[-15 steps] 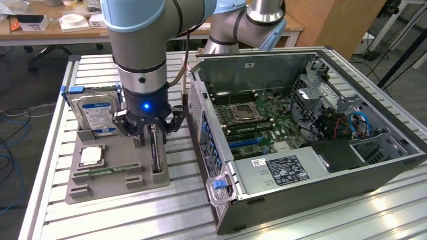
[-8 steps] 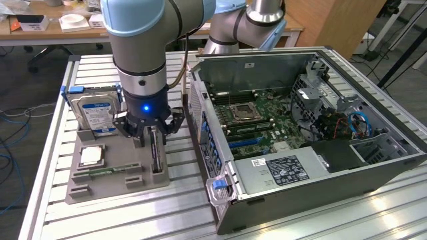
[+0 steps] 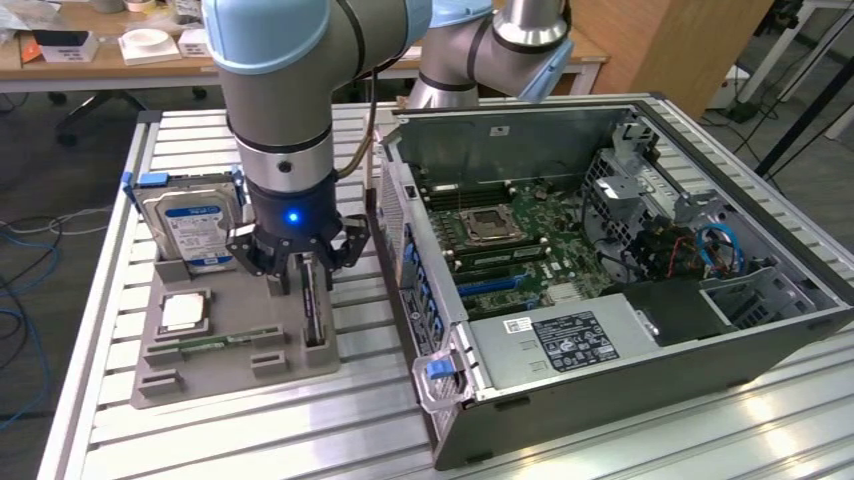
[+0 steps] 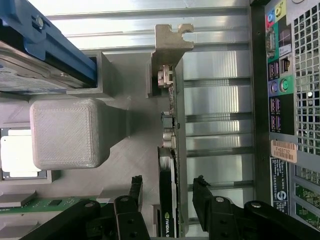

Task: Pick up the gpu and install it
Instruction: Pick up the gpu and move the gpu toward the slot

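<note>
- The open computer case [image 3: 534,130] lies on the slatted table [image 3: 667,430] at the exterior view's right, with its motherboard [image 3: 521,240] exposed. The gpu is not in it yet.
- A grey holder tray [image 3: 240,330] sits just beside the case. The gpu [image 3: 315,310] stands on edge in the tray slot nearest the case.
- A hard drive [image 3: 187,225] stands upright at the tray's far end, near the arm. I judge the wrist should stay plumb so it keeps clear of the drive.
- The gripper [image 3: 304,262] hangs over the card with its fingers spread wide. In the wrist view one finger [image 4: 136,192] stands on each side of the card edge [image 4: 175,150], and both appear clear of it.
- The step in hand looks like the grasp. The card seems to sit nearer one finger, so centring it first should let both pads meet it together. Uneven contact could tilt it in its slot.
- The silver bracket [image 4: 172,37] is at the end of the card away from the fingers. A square, firm pinch should stop that end swinging.
</note>
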You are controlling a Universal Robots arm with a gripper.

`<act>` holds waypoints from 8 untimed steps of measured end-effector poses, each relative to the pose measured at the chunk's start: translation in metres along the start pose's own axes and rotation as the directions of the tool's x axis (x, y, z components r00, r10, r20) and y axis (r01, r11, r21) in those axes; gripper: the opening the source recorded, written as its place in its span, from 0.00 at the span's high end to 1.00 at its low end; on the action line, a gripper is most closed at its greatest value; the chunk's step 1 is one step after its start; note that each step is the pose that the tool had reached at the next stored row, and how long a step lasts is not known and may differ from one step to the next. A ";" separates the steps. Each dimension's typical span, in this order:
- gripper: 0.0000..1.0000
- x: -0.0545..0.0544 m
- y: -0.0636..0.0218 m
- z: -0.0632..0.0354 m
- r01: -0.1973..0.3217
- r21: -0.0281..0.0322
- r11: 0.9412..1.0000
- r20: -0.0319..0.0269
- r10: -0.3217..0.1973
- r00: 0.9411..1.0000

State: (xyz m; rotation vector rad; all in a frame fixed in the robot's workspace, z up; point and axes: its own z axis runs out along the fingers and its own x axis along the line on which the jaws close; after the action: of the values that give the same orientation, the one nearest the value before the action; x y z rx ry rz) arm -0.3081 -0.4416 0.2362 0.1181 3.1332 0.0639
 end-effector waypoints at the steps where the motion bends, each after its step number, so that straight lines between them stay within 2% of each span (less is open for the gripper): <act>1: 0.47 0.000 0.0000 0.0000 0.000 0.000 1.000 0.000 0.000 1.000; 3: 0.49 0.000 0.0000 0.0000 0.000 0.000 1.000 0.000 0.000 1.000; 4: 0.55 0.000 0.0000 0.0000 0.000 0.000 1.000 0.000 0.000 1.000; 7: 0.57 0.000 0.0000 0.0000 0.000 0.000 1.000 0.000 0.000 1.000; 8: 0.64 0.000 0.0000 0.0000 0.000 0.000 1.000 0.000 0.000 1.000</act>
State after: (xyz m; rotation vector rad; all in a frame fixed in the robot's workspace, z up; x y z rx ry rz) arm -0.3081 -0.4416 0.2362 0.1180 3.1332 0.0639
